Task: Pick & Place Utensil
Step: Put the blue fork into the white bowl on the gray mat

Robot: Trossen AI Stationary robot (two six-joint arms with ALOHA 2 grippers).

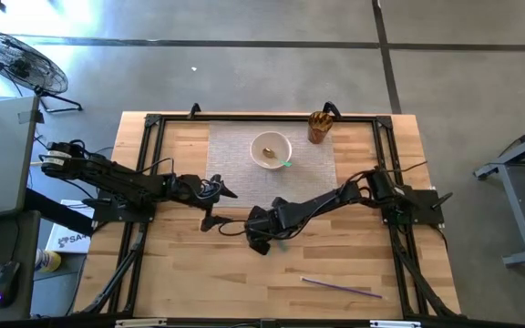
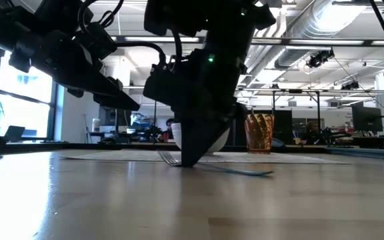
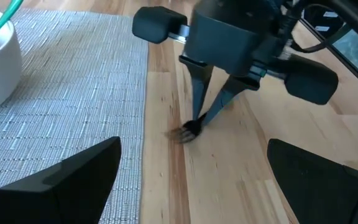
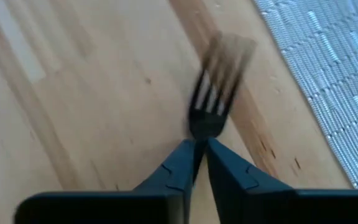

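Observation:
A dark fork lies on the bare wood just off the placemat's near edge, tines point(image 4: 219, 93) forward and handle point(image 2: 245, 171) trailing along the table. My right gripper point(image 4: 201, 142) reaches in from the table's right and is shut on the fork; in the high view it point(image 1: 258, 241) covers most of the fork. My left gripper point(image 3: 194, 146) hovers open a little to the left point(image 1: 219, 206), above the table, touching nothing. A white bowl point(image 1: 271, 148) holding a green-handled utensil sits on the grey placemat point(image 1: 244, 173). My right gripper pinches the fork at its neck point(image 4: 199, 127), just behind the tines, between the two fingertips point(image 3: 197, 93). The fingers come from above, pointing steeply down, in line with the fork. The handle's free end point(image 2: 267, 173) rests on the table; the tines point(image 2: 167, 158) are low over the wood.
An amber cup point(image 1: 320, 126) stands at the placemat's far right corner. A thin purple stick point(image 1: 340, 287) lies on the wood near the table's near right edge. A black frame point(image 1: 153, 123) runs around the table. Bare wood stretches across the near half.

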